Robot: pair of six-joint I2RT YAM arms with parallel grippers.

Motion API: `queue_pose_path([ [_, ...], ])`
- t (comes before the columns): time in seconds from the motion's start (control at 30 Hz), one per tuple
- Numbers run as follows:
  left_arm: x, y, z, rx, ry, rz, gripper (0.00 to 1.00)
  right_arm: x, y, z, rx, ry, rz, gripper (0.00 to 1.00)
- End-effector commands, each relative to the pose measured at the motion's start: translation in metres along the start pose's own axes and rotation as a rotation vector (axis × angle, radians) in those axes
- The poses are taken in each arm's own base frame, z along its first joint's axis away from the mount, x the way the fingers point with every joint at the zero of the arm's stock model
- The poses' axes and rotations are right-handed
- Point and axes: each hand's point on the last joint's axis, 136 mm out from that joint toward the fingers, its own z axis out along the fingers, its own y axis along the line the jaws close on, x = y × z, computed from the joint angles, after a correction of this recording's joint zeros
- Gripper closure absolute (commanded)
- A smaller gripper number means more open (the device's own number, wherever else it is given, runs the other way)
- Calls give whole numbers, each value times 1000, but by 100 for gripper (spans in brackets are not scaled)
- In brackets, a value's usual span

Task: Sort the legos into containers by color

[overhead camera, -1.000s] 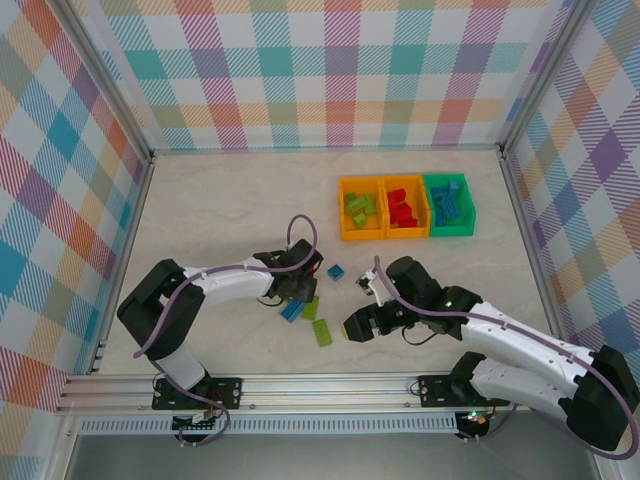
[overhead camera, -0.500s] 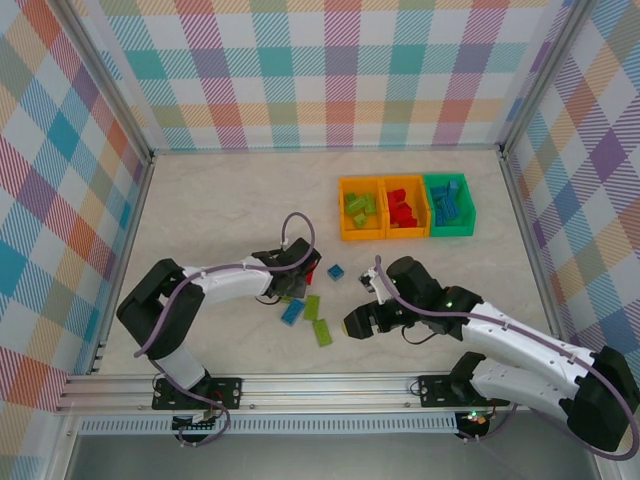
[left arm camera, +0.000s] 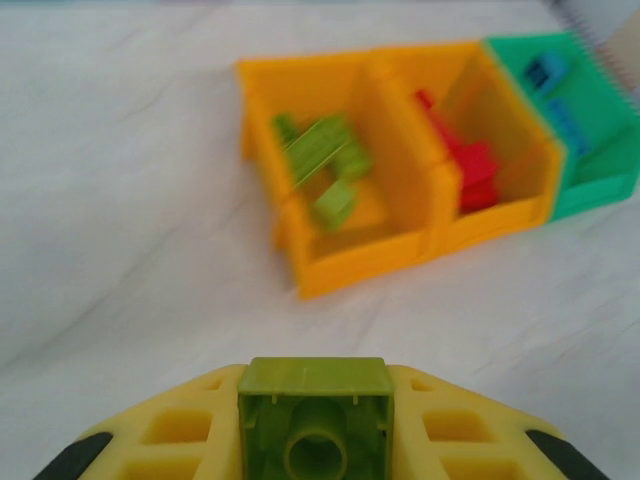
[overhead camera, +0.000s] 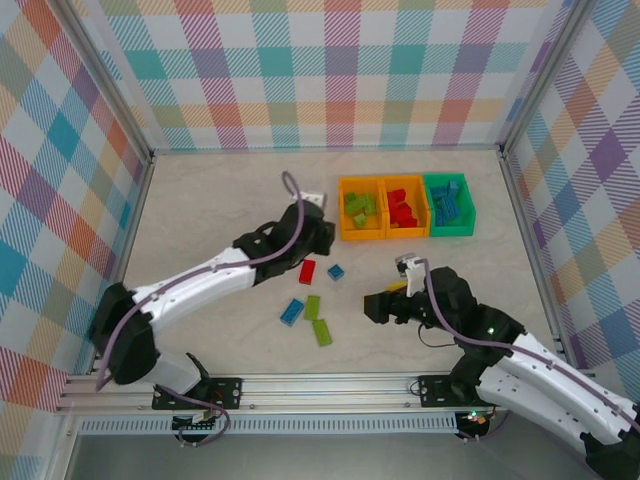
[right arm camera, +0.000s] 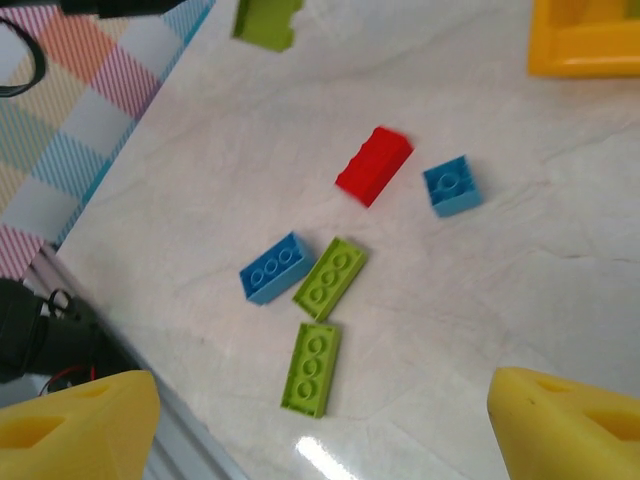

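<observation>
My left gripper (left arm camera: pixel 315 420) is shut on a small lime green lego (left arm camera: pixel 315 400) and hangs above the table just left of the containers (overhead camera: pixel 318 234). Ahead of it stand an orange bin (left arm camera: pixel 360 265) holding green legos, an orange bin (left arm camera: pixel 490 225) holding red ones, and a green bin (left arm camera: pixel 600 185) holding blue ones. My right gripper (right arm camera: pixel 325 430) is open above the loose legos: a red one (right arm camera: pixel 373 165), a small blue one (right arm camera: pixel 451 186), a longer blue one (right arm camera: pixel 277 267) and two lime green ones (right arm camera: pixel 330 278) (right arm camera: pixel 311 368).
The three bins (overhead camera: pixel 343 225) (overhead camera: pixel 407 235) (overhead camera: pixel 450 233) stand in a row at the back right. Checked walls and metal rails (overhead camera: pixel 300 385) enclose the table. The right gripper (overhead camera: pixel 378 303) hovers right of the loose legos (overhead camera: pixel 307 271).
The left gripper shut on a green lego, rose and swung back toward the bins, uncovering the red lego. The right gripper drew back to the right and opened wider.
</observation>
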Motion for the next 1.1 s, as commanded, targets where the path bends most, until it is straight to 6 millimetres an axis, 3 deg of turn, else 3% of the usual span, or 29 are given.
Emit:
queue_pose_path([
  [0.0, -20, -27, 45, 21, -38, 31, 80, -10, -8, -8, 42, -77, 18, 13],
  [0.1, -37, -32, 92, -11, -36, 21, 80, -1, -12, -11, 57, -44, 33, 13],
  [0.27, -50, -8, 163, -138, -3, 20, 75, 13, -12, -16, 41, 1, 67, 13],
  [0.37, -53, -8, 189, -120, 47, 39, 67, 15, -10, -17, 31, 10, 78, 13],
  [0.47, -63, -30, 194, -16, 44, 68, 50, 14, -12, -14, 45, 12, 73, 12],
  [0.57, -82, -44, 178, 52, 12, 61, 44, 11, -14, -9, 63, 11, 61, 12],
  [0.67, -99, -54, 147, 105, -18, 51, 41, 6, -18, -5, 90, -7, 57, 12],
  [0.8, -110, -72, 75, 196, -98, 61, 40, -1, -22, 0, 107, -41, 39, 5],
  [0.93, -84, -77, -12, 243, -181, 134, 39, -5, -24, 7, 135, -21, -30, 0],
  [1.07, -37, -61, -81, 216, -172, 226, 38, 0, -18, 31, 110, 60, -114, 0],
])
